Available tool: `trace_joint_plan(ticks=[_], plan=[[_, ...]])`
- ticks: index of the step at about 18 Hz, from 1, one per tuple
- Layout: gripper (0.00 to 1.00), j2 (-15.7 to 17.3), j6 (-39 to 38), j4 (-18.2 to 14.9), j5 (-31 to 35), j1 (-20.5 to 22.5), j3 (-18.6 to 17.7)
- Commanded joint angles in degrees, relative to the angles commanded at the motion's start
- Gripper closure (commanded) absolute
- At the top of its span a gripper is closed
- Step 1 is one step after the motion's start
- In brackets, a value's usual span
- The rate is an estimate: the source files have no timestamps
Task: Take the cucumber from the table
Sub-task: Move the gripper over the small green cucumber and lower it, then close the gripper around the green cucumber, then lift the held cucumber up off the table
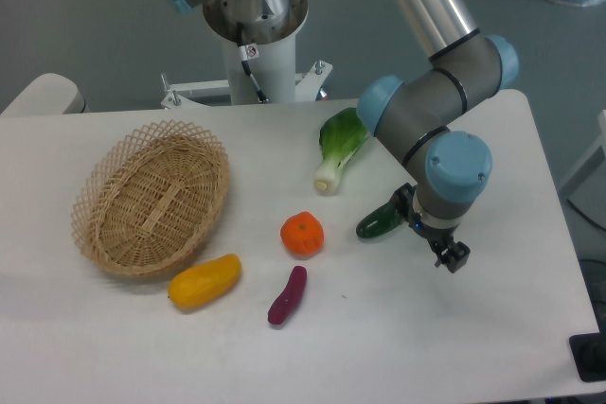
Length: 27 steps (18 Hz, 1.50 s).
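On the white desk (492,328), the cucumber (379,222) lies ungrasped at 3 o'clock of the orange fruit (302,234); the claw (437,245) hovers beside it, its opening impossible to judge, pickup pending.

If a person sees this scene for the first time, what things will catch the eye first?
The grey and blue robot arm dominates the right side, its pincer low over the white table, right beside the dark green cucumber. On the left lies a large wicker basket, and near the middle a bright orange fruit.
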Motion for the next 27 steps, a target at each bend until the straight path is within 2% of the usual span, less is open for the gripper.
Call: trace_joint_plan(ticks=[5, 9, 13, 14, 18, 19, 23, 24, 27], plan=[[0.00, 0.3, -0.3, 0.4, -0.1, 0.0, -2.4], [0.00, 0.2, -0.2, 3.8, 0.1, -0.1, -4.8], [0.00, -0.1, -0.1, 3.8, 0.2, 0.1, -5.0], [0.03, -0.1, -0.1, 3.8, 0.2, 0.1, -5.1], [0.25, -0.3, -0.2, 3.8, 0.3, 0.1, -5.6], [0.35, -0.3, -0.4, 3.9, 0.3, 0.1, -6.0], [0.46, 0.0, -0.7, 3.9, 0.3, 0.0, -6.6], [0.57, 0.1, -1.0, 3.8, 0.3, -0.1, -6.6], [0.79, 0.0, -1.0, 3.6, 0.4, -0.1, -6.5]])
